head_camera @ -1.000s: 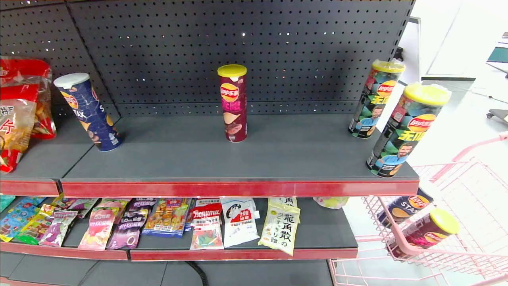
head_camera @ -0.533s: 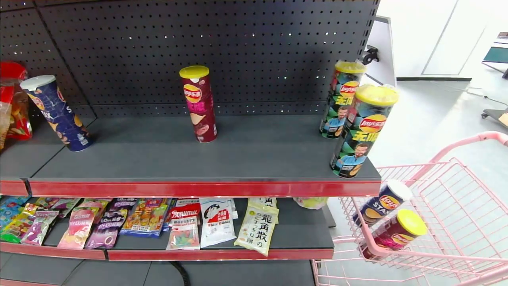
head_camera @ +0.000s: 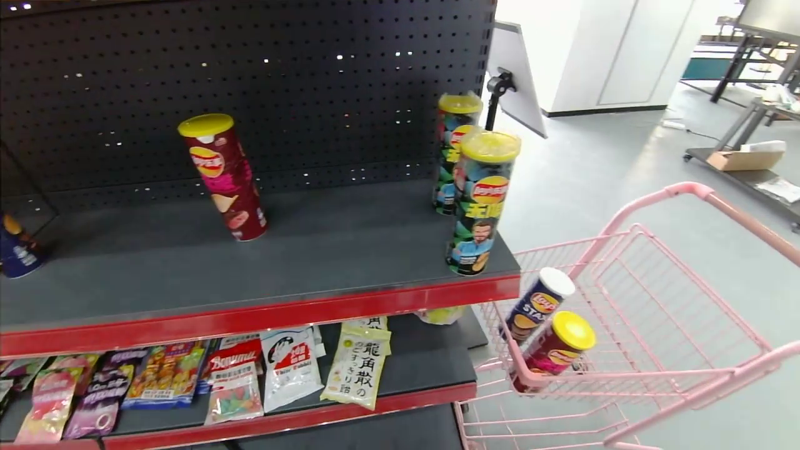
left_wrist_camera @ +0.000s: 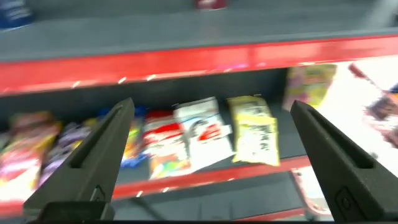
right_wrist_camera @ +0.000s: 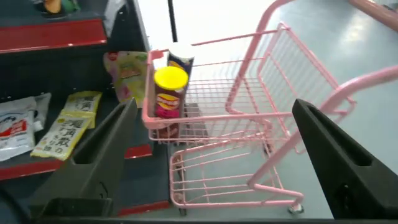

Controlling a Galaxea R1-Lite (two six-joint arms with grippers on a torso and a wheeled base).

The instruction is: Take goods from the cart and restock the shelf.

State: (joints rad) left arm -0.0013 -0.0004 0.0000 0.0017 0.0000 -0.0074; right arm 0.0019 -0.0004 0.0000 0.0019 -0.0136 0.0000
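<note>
Both arms are empty here. In the head view the pink cart (head_camera: pixel 731 219) sits at four o'clock, close against the end of the shelf (head_camera: pixel 281 275). The goods I am after are together in its corner nearest the shelf. They are a navy can (head_camera: pixel 539 303) with a white lid and a maroon can (head_camera: pixel 556 350) with a yellow lid, both tilted against the wire with their lids up, so each offers a free side to grip. My right gripper (right_wrist_camera: pixel 214 155) has its jaws spread wide with nothing between them and faces that cart, so I judge it the arm for the next pick. My left gripper (left_wrist_camera: pixel 208 165) is spread just as wide, also empty, and faces the snack packets (left_wrist_camera: pixel 199 130) on the lower tier. On the upper deck a shelf can (head_camera: pixel 225 178) stands alone at ten o'clock. A front green can (head_camera: pixel 481 200) and a rear green can (head_camera: pixel 451 119) crowd the one-o'clock end, the front one close to the lip. The open deck between them is where I would set new stock.
</note>
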